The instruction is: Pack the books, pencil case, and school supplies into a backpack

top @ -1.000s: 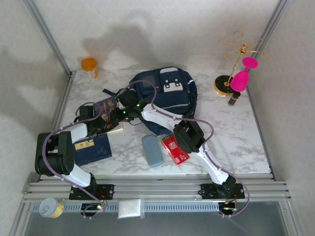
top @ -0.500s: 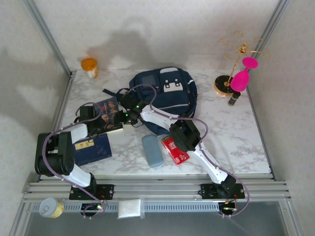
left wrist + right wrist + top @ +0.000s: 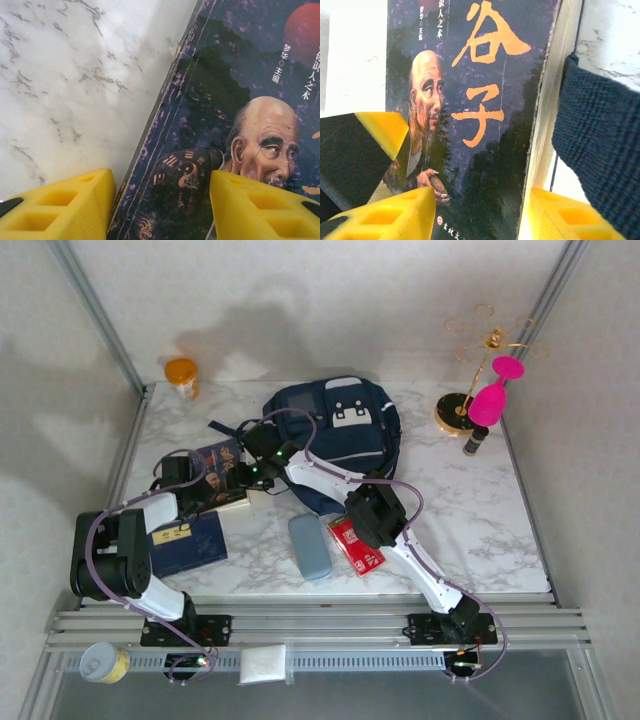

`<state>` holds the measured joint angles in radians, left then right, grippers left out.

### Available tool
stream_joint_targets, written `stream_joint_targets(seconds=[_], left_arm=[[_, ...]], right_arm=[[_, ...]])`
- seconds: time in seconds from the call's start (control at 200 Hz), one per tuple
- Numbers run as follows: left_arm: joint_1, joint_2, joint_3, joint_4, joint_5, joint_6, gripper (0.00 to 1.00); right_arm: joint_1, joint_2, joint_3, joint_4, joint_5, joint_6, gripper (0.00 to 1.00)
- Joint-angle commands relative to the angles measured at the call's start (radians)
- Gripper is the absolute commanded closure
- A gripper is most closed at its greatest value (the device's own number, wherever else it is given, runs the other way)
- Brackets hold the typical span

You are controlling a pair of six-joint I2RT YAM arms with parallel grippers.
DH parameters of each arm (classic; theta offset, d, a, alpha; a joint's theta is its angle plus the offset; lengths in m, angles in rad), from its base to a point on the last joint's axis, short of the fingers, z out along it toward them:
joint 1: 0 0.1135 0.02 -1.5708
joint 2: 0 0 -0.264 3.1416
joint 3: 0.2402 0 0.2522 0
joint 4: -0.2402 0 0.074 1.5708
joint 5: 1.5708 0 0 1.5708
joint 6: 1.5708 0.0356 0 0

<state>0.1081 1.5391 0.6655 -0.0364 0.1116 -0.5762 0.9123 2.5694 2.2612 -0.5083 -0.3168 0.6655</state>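
Since the earlier frame, the right arm's elbow has been shifted a little toward the left edge of the desk (image 3: 480, 520); little else can be seen to have changed. The navy book (image 3: 215, 476) is found near the left edge, about midway between the far and near edges, just to the left of the backpack (image 3: 340, 430), which is laid at the middle of the far edge. The left jaws are held about half open, one yellow finger (image 3: 55, 205) over bare marble and the other over the cover, so the spine edge is straddled and nothing is clamped. The right jaws are likewise set half apart above the cover, with nothing pinched. The blue book (image 3: 188, 542), the pencil case (image 3: 310, 546) and the red packet (image 3: 360, 548) are left unpacked nearer the near edge.

A collision between the two sets of jaws is judged the main risk, as both are crowded over one book. The book could also be pushed flat rather than lifted, or snagged on the navy fabric beside its page edge.
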Motion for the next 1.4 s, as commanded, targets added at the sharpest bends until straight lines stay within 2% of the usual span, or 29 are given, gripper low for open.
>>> stream_joint_targets(seconds=[0.0, 0.165, 0.37, 0.541, 0.731, 0.911, 1.056, 1.327, 1.397], left_arm=[[-0.006, -0.007, -0.032, -0.106, -0.013, -0.007, 0.47], [-0.007, -0.012, -0.04, -0.099, -0.004, -0.011, 0.48], [-0.013, -0.024, -0.054, -0.095, 0.002, -0.014, 0.49], [-0.013, -0.031, -0.055, -0.117, -0.032, -0.001, 0.5], [-0.013, -0.03, -0.061, -0.105, -0.03, -0.01, 0.51], [-0.013, -0.023, -0.054, -0.103, -0.029, -0.009, 0.51], [-0.013, -0.025, -0.056, -0.106, -0.037, -0.004, 0.51], [-0.013, -0.026, -0.057, -0.099, -0.023, -0.008, 0.51], [-0.014, -0.026, -0.054, -0.1, -0.021, -0.008, 0.51]], right_arm=[[0.011, -0.003, 0.03, -0.044, -0.007, -0.02, 0.47], [0.006, 0.001, -0.011, -0.07, 0.1, -0.027, 0.42], [0.019, 0.045, 0.006, -0.018, -0.009, -0.016, 0.43], [0.028, 0.016, 0.009, 0.025, -0.091, -0.012, 0.49], [0.027, -0.064, -0.039, 0.026, -0.034, -0.025, 0.53], [0.028, -0.076, -0.044, 0.017, -0.012, -0.032, 0.58], [0.029, -0.089, -0.063, 0.076, -0.071, -0.016, 0.62], [0.018, -0.047, -0.046, 0.048, -0.053, -0.007, 0.76], [0.015, -0.054, -0.046, 0.049, -0.049, -0.01, 0.84]])
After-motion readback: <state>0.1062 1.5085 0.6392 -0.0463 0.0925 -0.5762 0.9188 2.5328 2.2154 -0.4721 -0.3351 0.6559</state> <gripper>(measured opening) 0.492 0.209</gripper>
